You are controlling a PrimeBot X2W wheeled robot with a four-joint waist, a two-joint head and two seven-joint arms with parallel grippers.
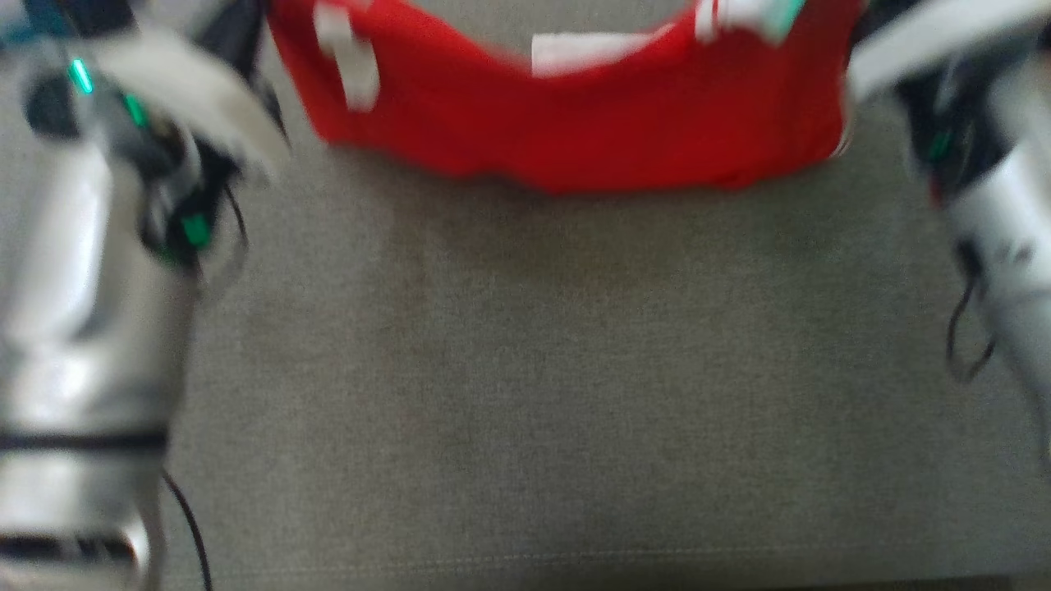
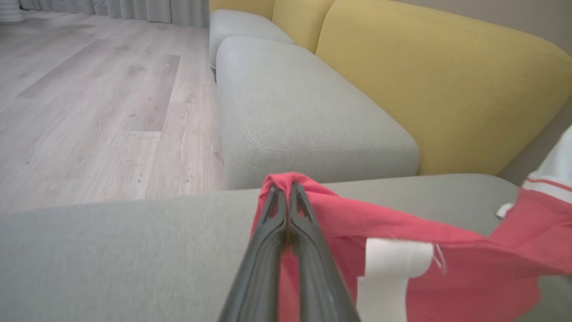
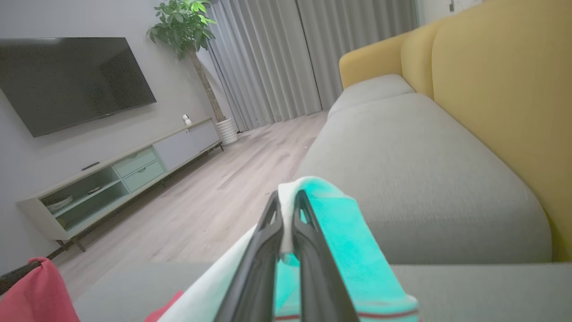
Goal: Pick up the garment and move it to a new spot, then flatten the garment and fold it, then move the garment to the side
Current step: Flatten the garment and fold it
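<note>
The garment (image 1: pixel 575 123) is red with white stripes and a teal part. It hangs spread between my two arms above the grey sofa seat (image 1: pixel 575 369), and the head view is blurred. In the left wrist view my left gripper (image 2: pixel 288 192) is shut on a bunched red corner of the garment (image 2: pixel 447 268). The rest of the cloth trails off to the right there. My right gripper (image 3: pixel 286 201) is shut on the garment's teal and white edge (image 3: pixel 348 237). A red corner of the cloth (image 3: pixel 35 286) shows at that view's lower left.
The sofa has a yellow backrest (image 2: pixel 424 76) behind its grey cushions. A pale wooden floor (image 2: pixel 89 112) runs in front of the sofa. Across the room are a wall TV (image 3: pixel 67 80), a low cabinet (image 3: pixel 125 174), a potted plant (image 3: pixel 183 22) and grey curtains (image 3: pixel 277 58).
</note>
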